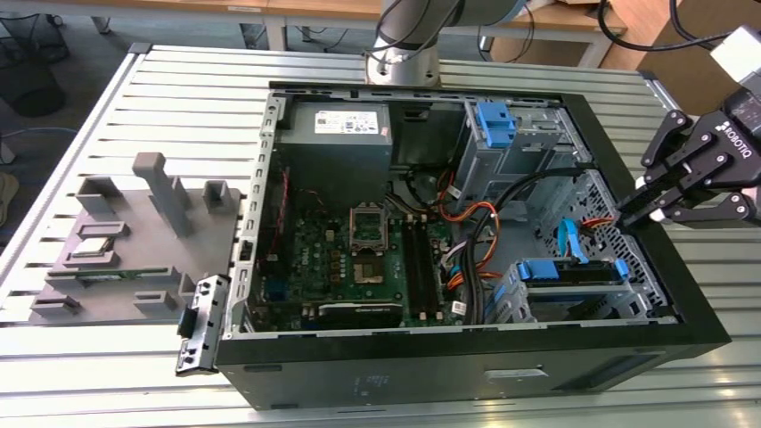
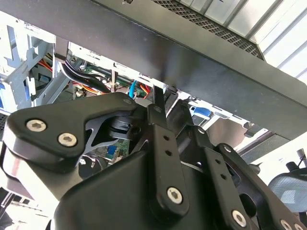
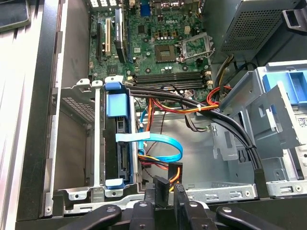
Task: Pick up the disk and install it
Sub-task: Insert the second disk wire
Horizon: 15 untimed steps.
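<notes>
The disk (image 3: pixel 123 158) sits on edge in the drive cage (image 3: pixel 96 143) at the front corner of the open computer case, clipped in its blue frame (image 3: pixel 117 103). Only its dark connector edge shows, where a flat blue cable (image 3: pixel 158 141) runs up to it. In the exterior view the blue frame (image 1: pixel 568 270) lies in the lower bay at the view's right. My gripper (image 1: pixel 633 212) hovers over the case's right wall, apart from the disk. Its fingers (image 3: pixel 152 199) stand close together with nothing held between them.
Black and orange cable bundles (image 3: pixel 201 108) cross the case between the cage and the motherboard (image 1: pixel 369 250). A bare blue bracket (image 1: pixel 494 120) sits in the upper bay beside the grey power supply (image 1: pixel 337 125). A grey fixture (image 1: pixel 131 241) with parts stands at the exterior view's left.
</notes>
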Motion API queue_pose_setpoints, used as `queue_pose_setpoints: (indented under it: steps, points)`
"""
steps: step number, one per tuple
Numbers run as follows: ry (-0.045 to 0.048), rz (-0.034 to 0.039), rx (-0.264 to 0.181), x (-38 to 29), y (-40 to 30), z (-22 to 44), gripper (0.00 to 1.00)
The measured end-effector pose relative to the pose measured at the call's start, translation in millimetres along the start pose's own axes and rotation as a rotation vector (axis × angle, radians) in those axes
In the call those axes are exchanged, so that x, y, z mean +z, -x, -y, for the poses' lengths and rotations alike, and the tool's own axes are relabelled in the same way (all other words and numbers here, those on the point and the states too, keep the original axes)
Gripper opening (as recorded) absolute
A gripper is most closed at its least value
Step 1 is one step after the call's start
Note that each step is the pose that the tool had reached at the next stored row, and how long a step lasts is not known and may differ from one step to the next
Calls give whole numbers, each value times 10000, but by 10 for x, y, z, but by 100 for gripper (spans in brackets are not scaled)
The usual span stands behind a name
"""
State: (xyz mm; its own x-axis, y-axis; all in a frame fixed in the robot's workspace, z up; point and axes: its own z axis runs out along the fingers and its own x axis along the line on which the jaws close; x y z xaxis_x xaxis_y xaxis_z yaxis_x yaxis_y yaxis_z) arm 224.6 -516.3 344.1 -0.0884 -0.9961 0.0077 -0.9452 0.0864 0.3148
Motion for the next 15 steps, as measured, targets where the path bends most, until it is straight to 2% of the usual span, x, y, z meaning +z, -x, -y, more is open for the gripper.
queue_pose_setpoints:
  steps: [3, 7, 15]
  points:
    - [0, -6, 3, 5, 1, 1, 30]
    - [-10, -96, 32, 19, 0, 6, 30]
    - [-10, -100, 33, 21, 8, 4, 30]
